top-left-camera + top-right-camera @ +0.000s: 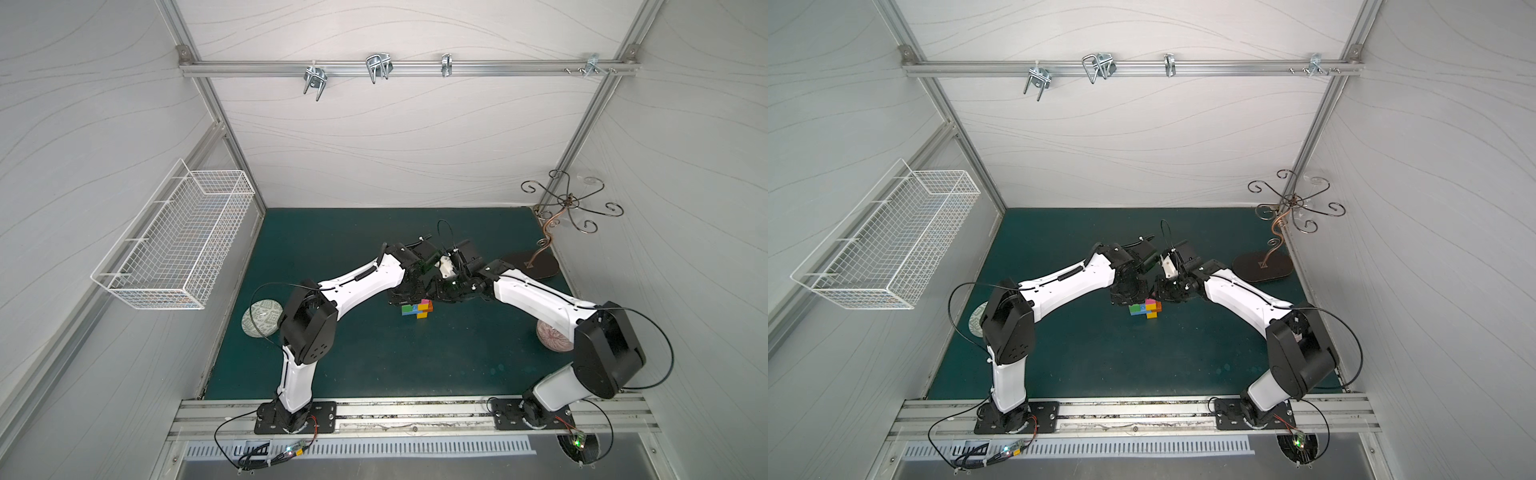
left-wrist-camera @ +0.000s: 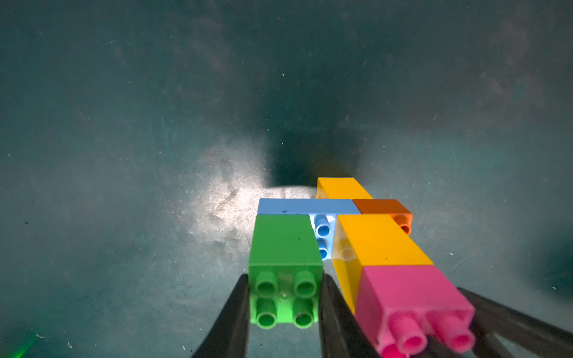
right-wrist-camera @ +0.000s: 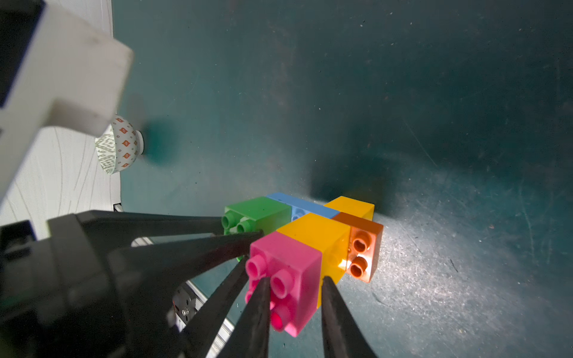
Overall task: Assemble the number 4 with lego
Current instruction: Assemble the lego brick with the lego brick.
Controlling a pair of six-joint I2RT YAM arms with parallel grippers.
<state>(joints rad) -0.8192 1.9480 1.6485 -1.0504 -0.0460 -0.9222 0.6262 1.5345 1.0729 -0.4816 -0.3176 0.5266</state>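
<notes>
Studs of the pink brick (image 2: 412,297) partly beyond the left wrist view's edge; bowl (image 1: 978,322) mostly behind left arm (image 1: 1009,328)

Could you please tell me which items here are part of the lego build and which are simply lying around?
Part of the job:
- number 4 of joined bricks
- green brick, gripped by the left gripper
- pink brick, just beside the right gripper

Just lying about:
- patterned bowl
- pinkish round item
- wire basket
- hook stand
</notes>
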